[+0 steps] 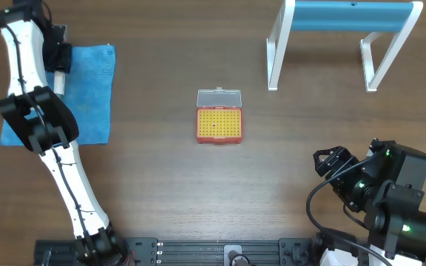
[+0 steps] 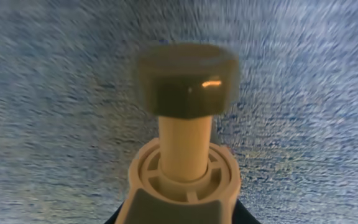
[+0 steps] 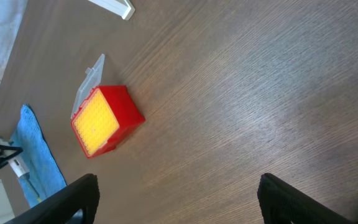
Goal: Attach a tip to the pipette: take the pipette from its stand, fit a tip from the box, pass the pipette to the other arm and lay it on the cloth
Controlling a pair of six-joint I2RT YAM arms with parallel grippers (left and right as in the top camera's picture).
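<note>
Bright even light, soft shadows, glint on pipette [image 2: 186, 81]

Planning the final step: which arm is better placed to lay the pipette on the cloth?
Left. The left gripper holds the pipette over the blue cloth; the right gripper sits open, far off over the table.

pipette [image 2: 185, 146] — body cut off at edge | cloth [image 2: 42, 93] — blurred behind it

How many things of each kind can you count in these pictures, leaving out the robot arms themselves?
Cloth: 1
Tip box: 1
Stand: 1
Pipette: 1
Total: 4
</note>
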